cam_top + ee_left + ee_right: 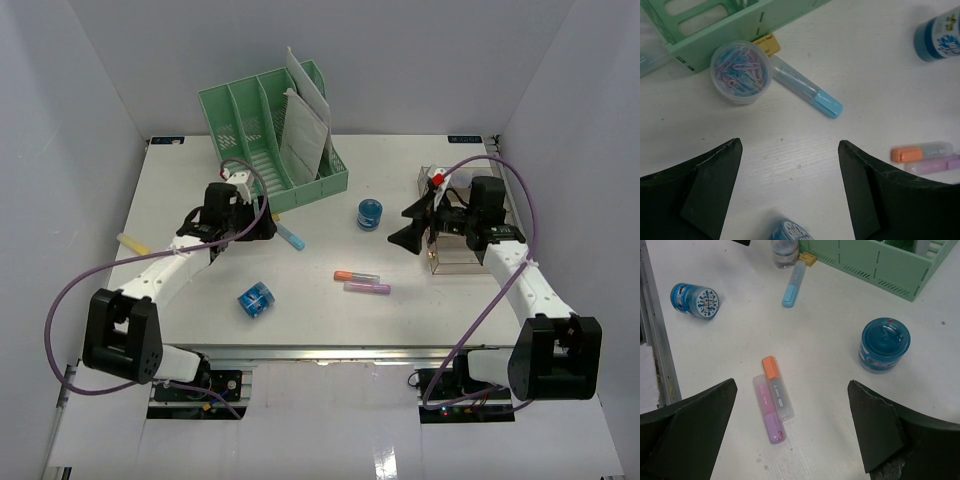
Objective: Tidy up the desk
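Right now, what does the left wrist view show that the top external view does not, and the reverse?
Only the left wrist view: the clear round tub of coloured paper clips and a small yellow block beside it. Only the top external view: the pale yellow highlighter near the white desk's left edge, the clear plastic tray, and white papers in the green slotted rack. Both: that rack, the light blue highlighter, the orange highlighter and the purple highlighter.

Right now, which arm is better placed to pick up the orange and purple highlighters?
Right, probably. The orange highlighter and purple highlighter lie centred before the open right end effector; the left end effector faces the blue highlighter, with them at its view's edge.
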`<action>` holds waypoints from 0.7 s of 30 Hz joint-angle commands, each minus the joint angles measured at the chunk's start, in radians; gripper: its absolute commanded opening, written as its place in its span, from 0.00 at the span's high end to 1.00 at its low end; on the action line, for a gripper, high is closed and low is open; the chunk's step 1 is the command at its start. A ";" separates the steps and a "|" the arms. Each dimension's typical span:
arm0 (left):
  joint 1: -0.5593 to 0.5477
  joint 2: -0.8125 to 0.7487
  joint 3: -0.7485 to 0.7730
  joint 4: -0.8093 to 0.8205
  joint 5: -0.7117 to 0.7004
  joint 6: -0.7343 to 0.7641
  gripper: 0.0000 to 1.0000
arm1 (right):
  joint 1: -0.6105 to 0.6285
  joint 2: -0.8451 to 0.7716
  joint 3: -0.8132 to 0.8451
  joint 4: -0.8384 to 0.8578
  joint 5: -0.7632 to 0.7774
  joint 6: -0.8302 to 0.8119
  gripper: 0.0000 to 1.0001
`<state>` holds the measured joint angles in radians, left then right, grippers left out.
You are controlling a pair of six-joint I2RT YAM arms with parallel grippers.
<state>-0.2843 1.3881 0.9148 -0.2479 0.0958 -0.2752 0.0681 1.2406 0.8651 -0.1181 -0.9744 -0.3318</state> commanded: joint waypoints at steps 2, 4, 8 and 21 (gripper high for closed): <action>-0.031 0.121 0.060 0.064 -0.275 -0.037 0.11 | -0.014 -0.067 -0.043 0.035 -0.042 0.022 0.02; -0.044 0.152 0.077 0.070 -0.326 -0.045 0.11 | -0.019 -0.070 -0.048 0.035 -0.049 0.022 0.02; -0.055 0.207 0.098 0.101 -0.349 -0.040 0.11 | -0.022 -0.067 -0.054 0.037 -0.057 0.020 0.02; -0.065 0.390 0.210 0.120 -0.389 -0.024 0.15 | -0.044 -0.068 -0.063 0.040 -0.080 0.015 0.02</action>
<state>-0.3443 1.7598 1.0792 -0.1417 -0.2465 -0.3042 0.0325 1.1877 0.8036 -0.1031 -1.0219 -0.3210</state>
